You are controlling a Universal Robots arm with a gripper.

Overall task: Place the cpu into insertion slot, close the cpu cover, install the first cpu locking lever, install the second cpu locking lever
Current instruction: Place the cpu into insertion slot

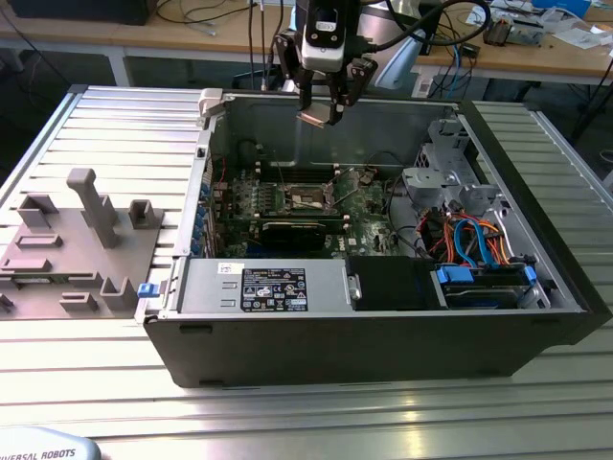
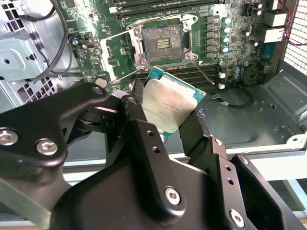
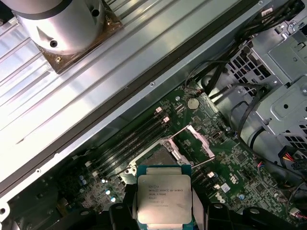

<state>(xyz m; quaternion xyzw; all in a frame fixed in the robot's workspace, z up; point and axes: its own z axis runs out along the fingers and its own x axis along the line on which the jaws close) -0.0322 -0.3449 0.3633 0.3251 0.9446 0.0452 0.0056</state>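
The cpu [image 2: 168, 103], a flat square chip with a silver-grey top, hangs tilted in the air with my gripper [image 2: 165, 115] shut on two of its edges. In the exterior view the gripper [image 1: 319, 115] and cpu [image 1: 314, 117] hover above the back wall of the open computer case. The insertion slot [image 2: 163, 43] lies bare on the green motherboard well below the chip, its dark centre showing. The cpu cover [image 3: 201, 140] is flipped open beside the slot. Two thin wire levers [image 2: 125, 75] stand swung away from the socket. In the first wrist view the cpu [image 3: 164, 201] hides part of the slot.
The case's walls [image 1: 335, 345] enclose the motherboard. A long black card [image 1: 302, 233], a power supply [image 1: 278, 286] and a drive cage with blue and orange cables [image 1: 479, 244] crowd the inside. Grey fixture blocks [image 1: 86, 240] stand on the exterior view's left.
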